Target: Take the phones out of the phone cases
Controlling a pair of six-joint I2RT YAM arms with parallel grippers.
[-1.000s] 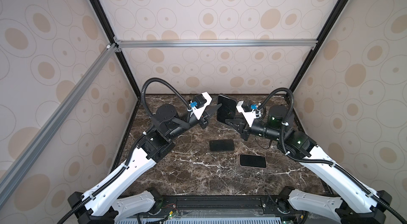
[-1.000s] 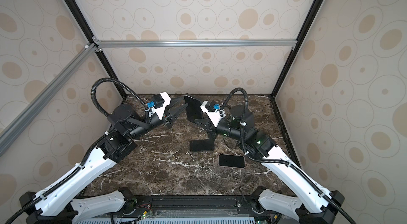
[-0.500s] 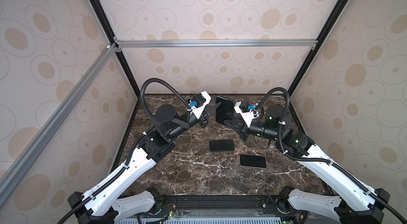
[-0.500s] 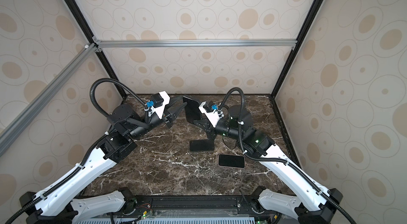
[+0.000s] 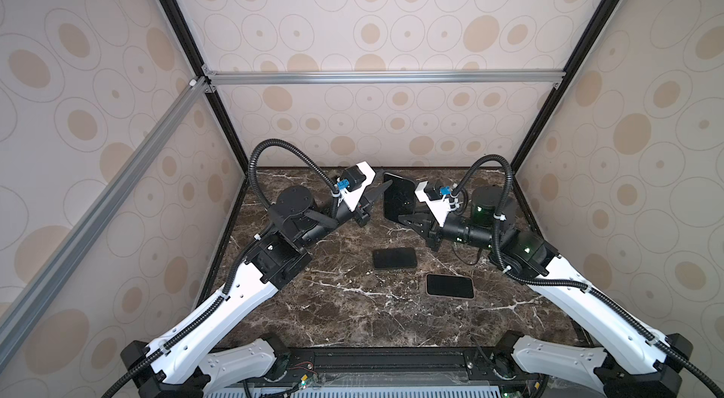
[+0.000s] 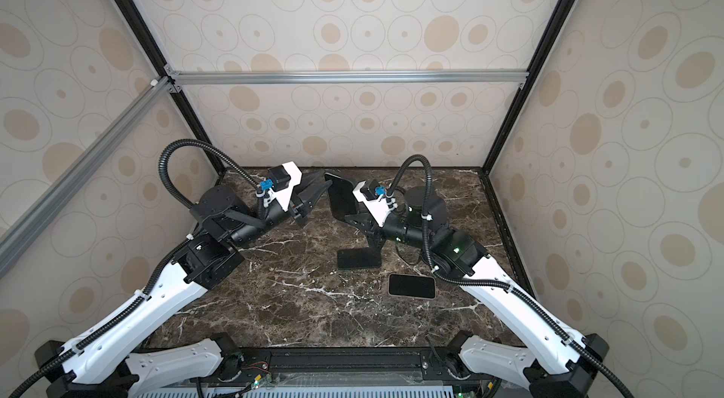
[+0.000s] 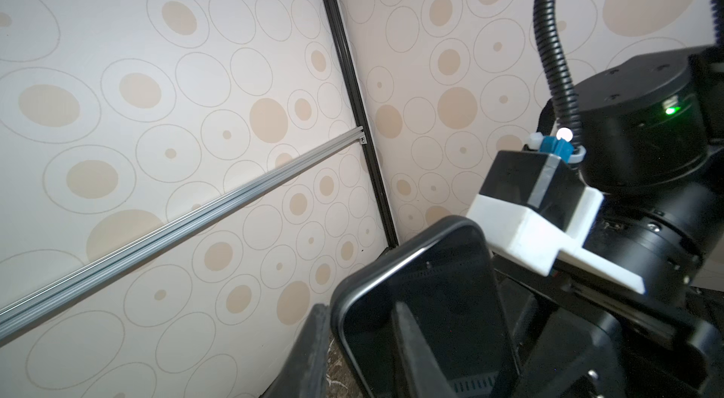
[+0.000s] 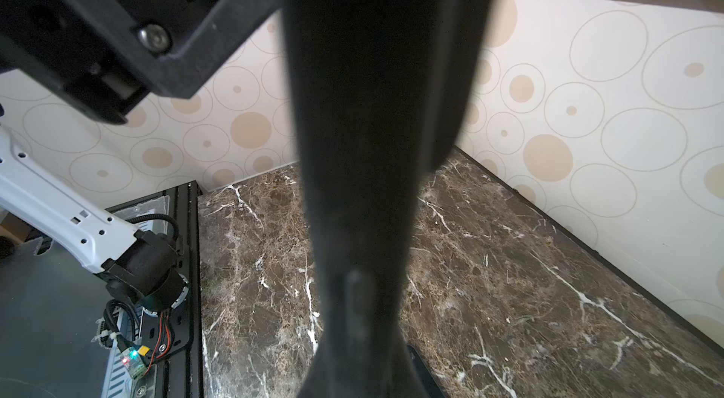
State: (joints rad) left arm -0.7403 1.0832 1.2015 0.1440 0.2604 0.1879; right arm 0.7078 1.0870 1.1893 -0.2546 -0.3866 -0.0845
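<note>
On the left we see the left gripper (image 5: 384,187). It is up in the air near the back of the dark marble table (image 5: 333,298). Its two fingers (image 7: 411,345) are a little way apart, not wide. In the left wrist view one finger is in front of the phone case and the other is just beside its edge. So the edge of the case sits between them. We cannot tell if the fingers squeeze it or only come close.

Next comes the phone case (image 5: 399,196). It is black and stands up on its end in the air. It is between the two grippers, above the back of the table. Inside its rim we see a dark, shiny face, which looks like the phone (image 7: 458,298) sitting in the case.

Nearer the front, a dark phone (image 5: 393,258) lies flat on the table.

The right gripper (image 5: 405,216) is closed tight on the bottom part of the phone case and holds it up. In the right wrist view a big dark blurry shape fills the middle. It is too close for us to see clearly.

A bit more to the right, a second phone (image 5: 449,285) with a pale rim lies flat too. The two flat phones are near each other but do not touch.
</note>
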